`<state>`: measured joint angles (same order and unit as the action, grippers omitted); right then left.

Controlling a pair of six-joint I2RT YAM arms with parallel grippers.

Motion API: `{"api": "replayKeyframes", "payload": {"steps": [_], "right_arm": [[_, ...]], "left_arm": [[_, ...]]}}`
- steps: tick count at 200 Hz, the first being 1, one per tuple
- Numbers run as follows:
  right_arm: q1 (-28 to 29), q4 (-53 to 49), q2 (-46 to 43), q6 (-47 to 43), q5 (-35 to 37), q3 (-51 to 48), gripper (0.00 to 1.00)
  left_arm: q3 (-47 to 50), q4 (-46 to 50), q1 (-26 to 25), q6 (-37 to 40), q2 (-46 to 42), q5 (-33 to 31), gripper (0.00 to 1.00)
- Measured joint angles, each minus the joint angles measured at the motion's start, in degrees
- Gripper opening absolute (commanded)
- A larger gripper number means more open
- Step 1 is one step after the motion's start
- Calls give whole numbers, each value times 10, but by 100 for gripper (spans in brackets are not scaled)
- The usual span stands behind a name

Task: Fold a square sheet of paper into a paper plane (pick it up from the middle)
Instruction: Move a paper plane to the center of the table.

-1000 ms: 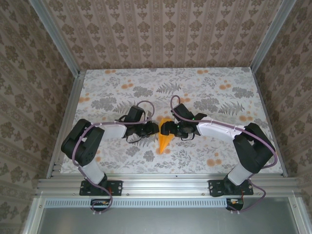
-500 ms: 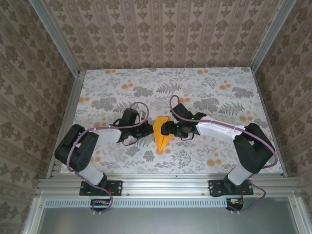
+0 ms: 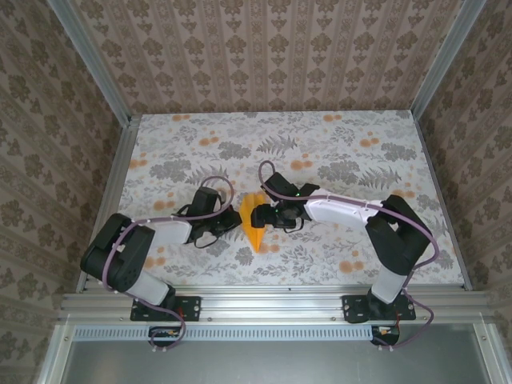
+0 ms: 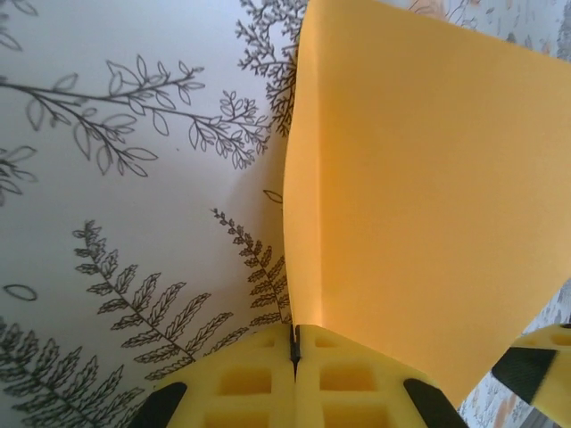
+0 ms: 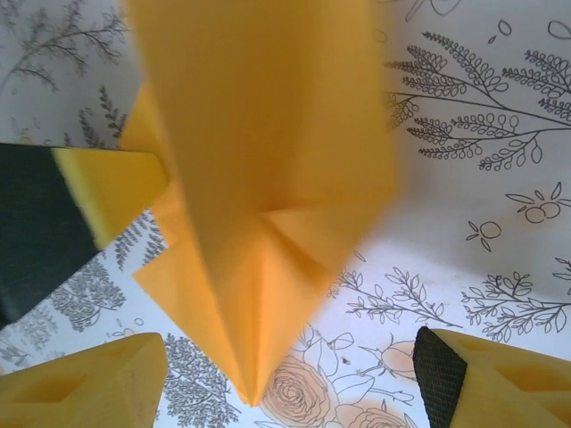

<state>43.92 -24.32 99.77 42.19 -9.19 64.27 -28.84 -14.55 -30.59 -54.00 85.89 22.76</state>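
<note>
Both arms stretch low over the middle of the tabletop (image 3: 336, 136), hands facing each other. The left hand (image 4: 294, 352) is pinched shut on an edge of the paper plane (image 3: 254, 222), whose tip points toward the near edge. The right hand (image 5: 290, 361) gapes wide around that tip, gripping nothing.

Open floor: the far half of the floral table (image 3: 320, 136) lies free from left to right. At mid-table the left gripper (image 3: 237, 226) and right gripper (image 3: 262, 218) crowd the orange paper plane (image 3: 254, 232), their arms (image 3: 344, 212) barring the near centre. Patterned walls (image 3: 272, 56) close three sides.
</note>
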Motion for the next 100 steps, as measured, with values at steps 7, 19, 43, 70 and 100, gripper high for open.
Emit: {"api": "replayKeyframes", "payload": {"steps": [7,19,43,70,100], "right_arm": [[2,-2,4,0,0,2,76],[4,-3,10,0,0,7,76],[15,-2,20,0,-2,17,75],[28,-1,26,0,-4,26,74],[32,-3,48,-13,-6,45,81]], "left_arm": [[0,0,0,0,-6,-2,0],[0,0,0,0,-14,-2,0],[3,0,0,0,-19,-3,0],[7,5,0,0,-19,-5,0],[7,16,0,0,-16,-8,0]]}}
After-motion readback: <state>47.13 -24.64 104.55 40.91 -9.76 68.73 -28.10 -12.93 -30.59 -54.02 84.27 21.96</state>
